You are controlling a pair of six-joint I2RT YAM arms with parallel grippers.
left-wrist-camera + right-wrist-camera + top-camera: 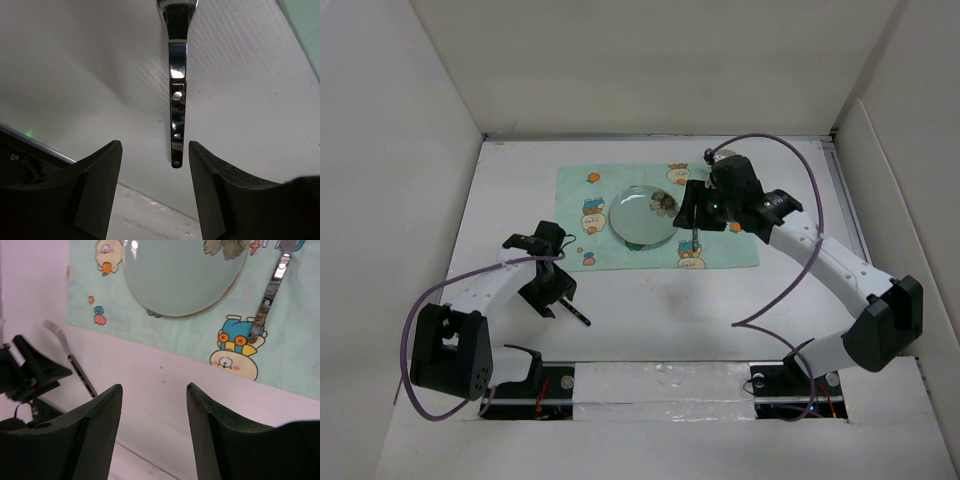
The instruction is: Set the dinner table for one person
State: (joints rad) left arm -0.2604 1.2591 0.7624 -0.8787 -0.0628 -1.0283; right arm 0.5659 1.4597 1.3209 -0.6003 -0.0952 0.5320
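White desk (650, 320) is rigid; a thin, slippery steel utensil (177, 100) lies on it, best pinched mid-handle. Left fingers (100, 190) and right fingers (95, 435) are spread wide, empty.

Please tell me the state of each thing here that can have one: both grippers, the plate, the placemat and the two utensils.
Left gripper: open, holding nothing.
Right gripper: open, holding nothing.
Plate: flat on the placemat, empty.
Placemat: spread flat on the dinner table.
Utensil on the table: lying flat by the left gripper, not gripped.
Utensil on the placemat: lying flat, right of the plate.
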